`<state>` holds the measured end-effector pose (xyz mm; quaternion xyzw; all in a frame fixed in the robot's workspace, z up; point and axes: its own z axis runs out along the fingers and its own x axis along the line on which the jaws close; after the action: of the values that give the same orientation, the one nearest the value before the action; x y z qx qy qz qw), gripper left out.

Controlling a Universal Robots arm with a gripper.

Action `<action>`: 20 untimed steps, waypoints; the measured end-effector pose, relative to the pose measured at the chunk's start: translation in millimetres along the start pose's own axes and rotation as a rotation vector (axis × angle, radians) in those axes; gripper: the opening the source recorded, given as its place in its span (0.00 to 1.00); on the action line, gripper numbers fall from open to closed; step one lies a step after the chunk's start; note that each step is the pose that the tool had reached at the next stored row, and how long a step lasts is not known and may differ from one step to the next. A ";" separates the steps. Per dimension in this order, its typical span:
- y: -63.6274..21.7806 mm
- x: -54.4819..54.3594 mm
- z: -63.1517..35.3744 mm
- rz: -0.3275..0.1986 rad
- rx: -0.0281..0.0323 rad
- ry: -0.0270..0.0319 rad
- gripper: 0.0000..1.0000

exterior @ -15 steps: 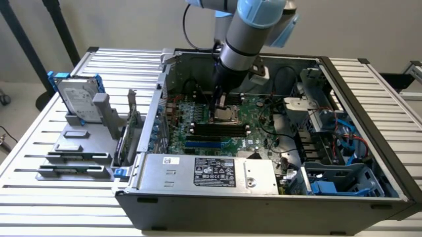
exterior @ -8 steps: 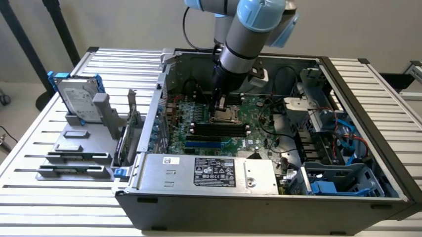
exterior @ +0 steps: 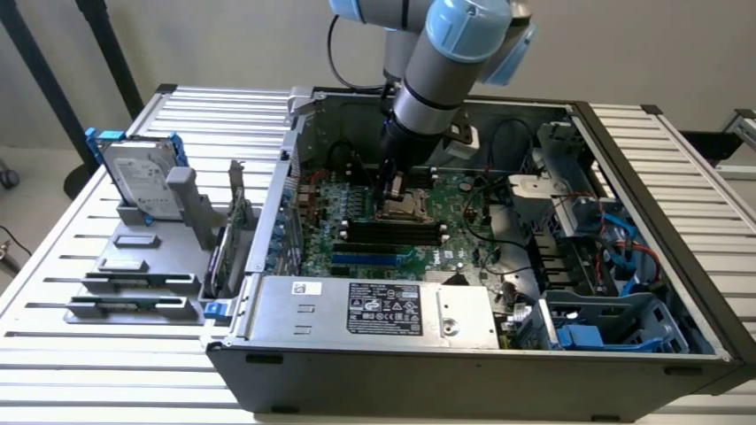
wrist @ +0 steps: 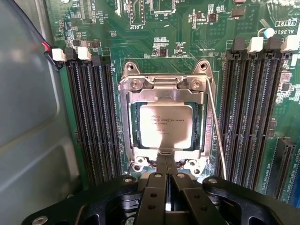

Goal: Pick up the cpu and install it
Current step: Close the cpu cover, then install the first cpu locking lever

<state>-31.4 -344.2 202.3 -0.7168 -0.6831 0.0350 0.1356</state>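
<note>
gripper (wrist: 165, 158): pressed together, tips at cpu (wrist: 166, 125) edge | cpu: lying inside socket (wrist: 125, 117)

Silver cpu (wrist: 165, 125), green motherboard (wrist: 154, 35)

A plain pale wall (exterior: 212, 44) is running across the top of the frame, taking soft, even light. Two dark poles (exterior: 48, 88) are slanting down in front of it in the upper left. A bench (exterior: 71, 354) of pale ribbed metal slats is spreading over the lower frame, its ribs catching a mild sheen. A strip of light floor (exterior: 30, 199) is showing at the left edge, beside the bench.
</note>
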 end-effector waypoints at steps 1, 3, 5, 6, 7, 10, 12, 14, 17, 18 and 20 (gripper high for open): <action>-0.4 0.1 -1.6 0.001 0.0021 0.0014 0.11; -2.2 0.1 -4.5 0.002 0.0058 0.0055 0.11; -4.7 -0.1 -5.8 0.002 0.0105 0.0140 0.11; -6.2 -0.2 -6.2 0.002 0.0126 0.0184 0.11; -7.8 -0.4 -6.6 0.002 0.0149 0.0224 0.11; -12.6 -0.6 -7.6 0.001 0.0209 0.0344 0.11; -16.2 -0.9 -7.9 0.000 0.0246 0.0399 0.11; -20.0 -1.1 -7.3 0.000 0.0273 0.0420 0.11; -21.3 -1.2 -7.1 0.000 0.0275 0.0418 0.11; -21.3 -1.2 -7.1 0.000 0.0276 0.0417 0.11; -21.3 -1.2 -7.1 0.000 0.0275 0.0417 0.11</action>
<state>-50.5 -345.8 214.1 -0.7155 -0.6795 0.0295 0.1597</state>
